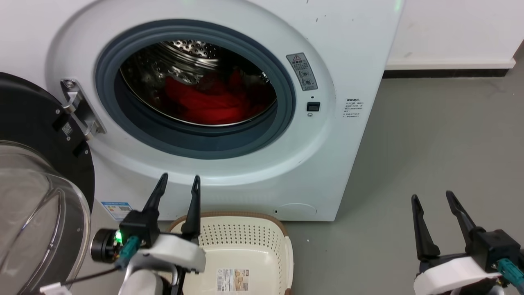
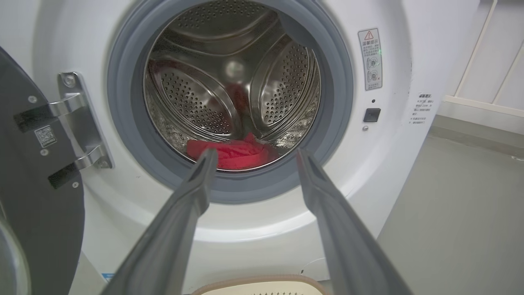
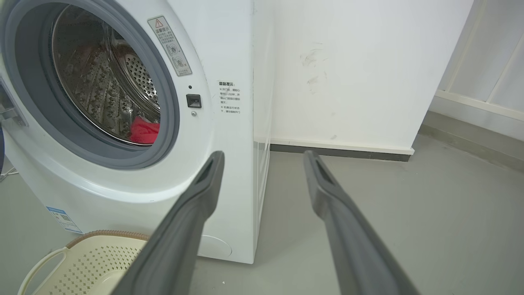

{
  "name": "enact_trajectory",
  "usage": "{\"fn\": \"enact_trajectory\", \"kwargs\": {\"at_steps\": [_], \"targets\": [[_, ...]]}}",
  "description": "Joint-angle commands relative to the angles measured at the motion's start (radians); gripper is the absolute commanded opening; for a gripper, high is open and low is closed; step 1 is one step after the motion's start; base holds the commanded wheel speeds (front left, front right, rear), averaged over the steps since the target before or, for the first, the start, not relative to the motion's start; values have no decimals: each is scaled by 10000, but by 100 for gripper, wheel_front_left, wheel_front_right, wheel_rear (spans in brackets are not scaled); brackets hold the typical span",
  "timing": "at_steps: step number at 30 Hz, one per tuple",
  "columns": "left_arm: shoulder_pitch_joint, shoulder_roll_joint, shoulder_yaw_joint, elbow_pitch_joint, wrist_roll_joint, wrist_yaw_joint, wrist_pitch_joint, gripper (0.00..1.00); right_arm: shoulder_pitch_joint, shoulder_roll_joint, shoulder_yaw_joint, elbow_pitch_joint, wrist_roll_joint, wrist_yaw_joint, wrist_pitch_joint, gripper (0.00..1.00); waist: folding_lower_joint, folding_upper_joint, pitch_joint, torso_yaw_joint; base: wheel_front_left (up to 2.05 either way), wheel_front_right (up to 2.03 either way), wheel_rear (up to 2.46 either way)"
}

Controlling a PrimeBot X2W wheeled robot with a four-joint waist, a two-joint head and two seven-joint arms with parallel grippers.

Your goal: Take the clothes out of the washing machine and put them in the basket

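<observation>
Red clothes (image 1: 213,104) lie in one washing machine (image 1: 348,61) behind one basket (image 1: 241,239); left tool (image 1: 180,177), right tool (image 1: 432,195) both spread empty.

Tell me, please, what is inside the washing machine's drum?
Red clothes lie at the bottom of the steel drum. The grey door seal hides the heap's near edge, so their number is unclear.

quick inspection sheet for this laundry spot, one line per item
surface: grey floor, basket standing on it
job's things: red clothes low inside the washing machine, door swung open; basket in front, no clothes seen in it
clutter: nothing seen
pincers: left pincer open, above the basket; right pincer open, over the floor
cables: thin dark cable by the left arm
surroundings: white wall
</observation>
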Motion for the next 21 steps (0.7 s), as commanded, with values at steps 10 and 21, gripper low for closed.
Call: {"fn": "enact_trajectory", "kwargs": {"at_steps": [10,21], "targets": [[-2776,316,239,1319,-178,34,226,100,-926,-10,188,-337,163,-5,-108,100,0,0,1685,-882,0,0,0],[-6026,1786,813,2967,-344,-127,1650,100,-1985,-3,502,140,755,-5,-809,100,0,0,3838,-2261,0,0,0]]}}
